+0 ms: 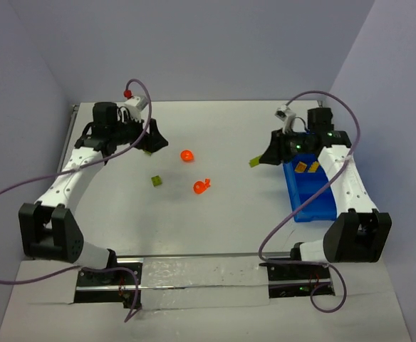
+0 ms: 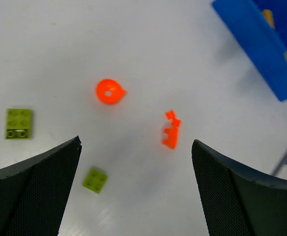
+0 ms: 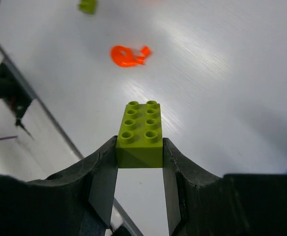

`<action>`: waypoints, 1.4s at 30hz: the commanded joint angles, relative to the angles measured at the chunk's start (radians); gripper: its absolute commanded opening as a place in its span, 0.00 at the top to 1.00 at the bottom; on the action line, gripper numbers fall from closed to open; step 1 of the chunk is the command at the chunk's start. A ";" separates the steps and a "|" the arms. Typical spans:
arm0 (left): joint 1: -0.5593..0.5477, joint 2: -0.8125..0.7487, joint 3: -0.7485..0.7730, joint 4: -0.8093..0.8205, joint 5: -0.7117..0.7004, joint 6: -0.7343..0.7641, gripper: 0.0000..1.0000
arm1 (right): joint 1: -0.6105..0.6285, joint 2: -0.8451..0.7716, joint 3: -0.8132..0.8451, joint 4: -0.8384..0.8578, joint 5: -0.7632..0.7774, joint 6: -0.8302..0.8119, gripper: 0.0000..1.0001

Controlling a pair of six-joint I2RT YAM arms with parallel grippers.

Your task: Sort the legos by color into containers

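Right wrist: the right gripper (image 3: 139,145) pinches a green brick (image 3: 139,129) by its flat sides. It's likely light, rigid and slick. The left gripper (image 2: 136,143) gapes empty.

Scanning all three views and there's nothing to read: no lettering, number or logo shows on the lime-green brick (image 3: 139,130), on the blue tray (image 1: 318,206), or on the white table (image 1: 222,214)
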 commanded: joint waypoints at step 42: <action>0.008 0.461 0.215 -0.017 -0.453 0.147 0.08 | -0.507 0.277 0.017 -0.032 0.495 -0.215 0.84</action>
